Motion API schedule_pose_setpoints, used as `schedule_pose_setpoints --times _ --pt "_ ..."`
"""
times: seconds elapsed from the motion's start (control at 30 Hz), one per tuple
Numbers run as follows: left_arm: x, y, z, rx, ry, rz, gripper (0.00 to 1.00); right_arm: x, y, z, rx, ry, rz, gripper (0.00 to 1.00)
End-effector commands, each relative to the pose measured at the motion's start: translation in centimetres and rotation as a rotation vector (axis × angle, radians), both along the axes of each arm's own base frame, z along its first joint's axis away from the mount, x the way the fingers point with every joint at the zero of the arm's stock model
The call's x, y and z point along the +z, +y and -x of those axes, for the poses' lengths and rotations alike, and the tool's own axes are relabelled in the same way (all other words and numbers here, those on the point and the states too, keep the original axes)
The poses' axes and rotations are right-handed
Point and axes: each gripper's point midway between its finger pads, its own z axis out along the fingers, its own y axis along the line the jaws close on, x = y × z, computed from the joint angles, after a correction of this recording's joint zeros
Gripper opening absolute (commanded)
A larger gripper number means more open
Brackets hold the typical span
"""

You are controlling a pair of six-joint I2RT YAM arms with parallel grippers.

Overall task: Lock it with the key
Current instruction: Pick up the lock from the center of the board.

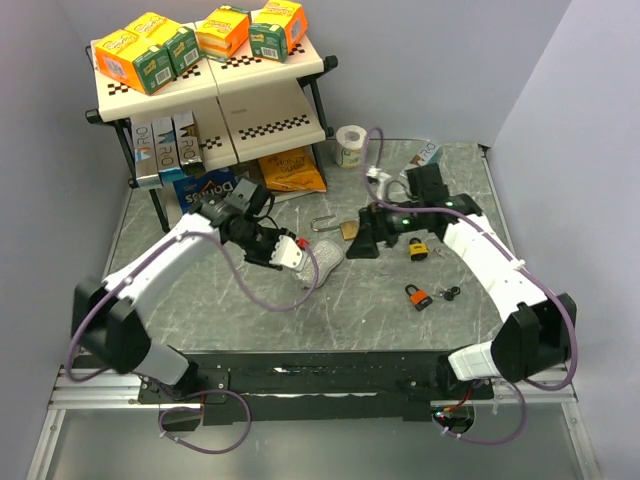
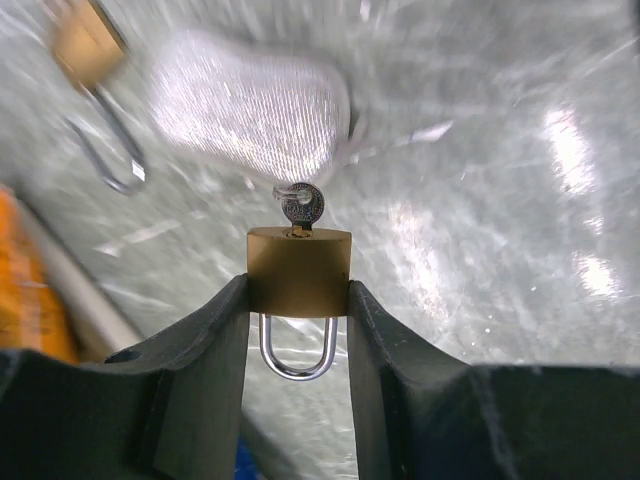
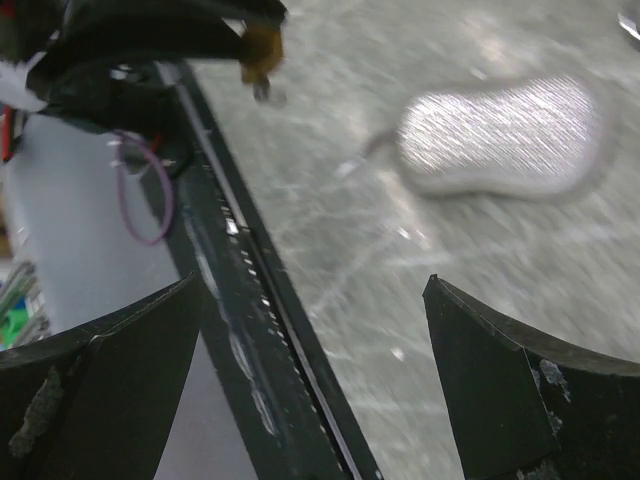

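Note:
A brass padlock is clamped by its two sides between my left gripper's fingers, held above the table. A small silver key sticks out of its bottom, pointing away from the wrist. Its steel shackle points back toward the wrist, and both legs enter the body. In the top view my left gripper hovers at mid-table, left of my right gripper. The right gripper stands wide open with nothing between its fingers and faces the held padlock.
A silver scrubbing sponge lies under the grippers. A second brass padlock with an open shackle lies behind it. A yellow padlock, an orange padlock and loose keys lie right. A shelf of boxes stands back left.

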Motion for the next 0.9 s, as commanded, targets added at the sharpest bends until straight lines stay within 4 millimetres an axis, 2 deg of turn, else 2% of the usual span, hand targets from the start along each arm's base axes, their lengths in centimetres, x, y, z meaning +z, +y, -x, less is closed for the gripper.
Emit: schedule_pose_setpoints --times 0.0,0.13,0.23,0.3,0.43,0.6,0.87 --pt "3.0 -0.8 1.5 0.013 -0.045 0.047 0.01 4.6 4.4 -0.4 0.092 -0.063 -0.138 0.99" --pt "6.2 -2.3 2.2 0.025 -0.105 0.144 0.01 5.3 5.6 -0.2 0.102 0.011 -0.206 0.95" --pt "7.2 -3.5 2.9 0.024 -0.109 0.190 0.01 5.7 6.7 0.8 0.146 0.045 -0.246 0.93" --pt "7.2 -4.2 3.6 0.022 -0.099 0.194 0.01 5.4 7.5 1.4 0.176 0.059 -0.244 0.93" --pt "7.4 -4.9 3.6 0.041 -0.132 0.212 0.01 4.4 8.7 1.5 0.188 0.103 -0.233 0.93" --pt "7.8 -5.2 3.8 0.054 -0.143 0.223 0.01 3.6 9.6 1.3 0.208 0.166 -0.250 0.86" --pt "8.2 -6.0 3.6 0.072 -0.158 0.254 0.01 2.6 10.5 2.5 0.251 0.216 -0.259 0.80"
